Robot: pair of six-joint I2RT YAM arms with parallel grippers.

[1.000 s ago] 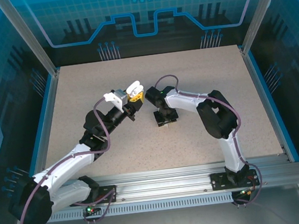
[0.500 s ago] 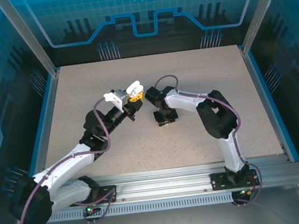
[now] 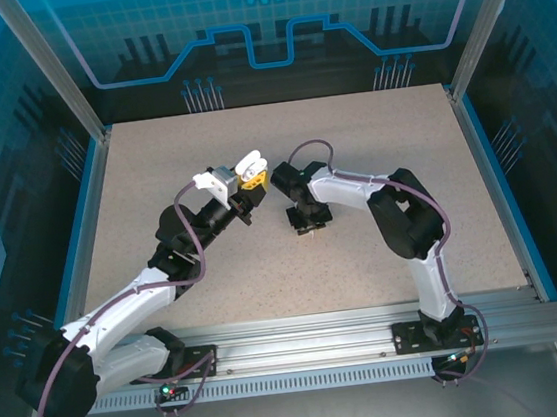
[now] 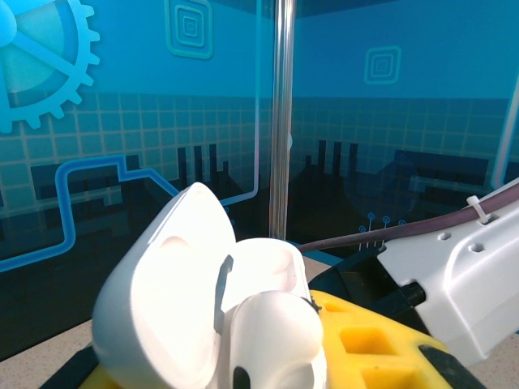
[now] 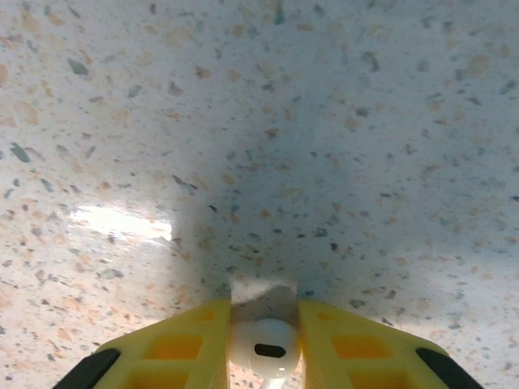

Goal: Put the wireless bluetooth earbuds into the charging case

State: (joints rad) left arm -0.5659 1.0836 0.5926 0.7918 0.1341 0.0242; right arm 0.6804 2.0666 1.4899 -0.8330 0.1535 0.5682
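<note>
My left gripper (image 3: 251, 180) holds the white charging case (image 3: 249, 163) up above the table, shut on its body. In the left wrist view the case (image 4: 268, 324) stands open, its lid (image 4: 158, 292) swung to the left, with a yellow finger (image 4: 365, 340) beside it. My right gripper (image 3: 307, 225) points straight down at the table just right of the case. In the right wrist view a glossy white earbud (image 5: 263, 350) with a dark oval slot sits between the yellow fingers (image 5: 182, 344). My right gripper (image 5: 264, 309) is still closing on it.
The speckled beige table (image 3: 371, 138) stretches around both arms, bordered by blue rails and patterned walls (image 3: 268, 28). The right arm's white link and cable (image 4: 454, 275) pass close by the open case.
The right gripper's fingers have closed in on the earbud. Both arms stay almost where they were, and the left gripper keeps its hold on the case.
</note>
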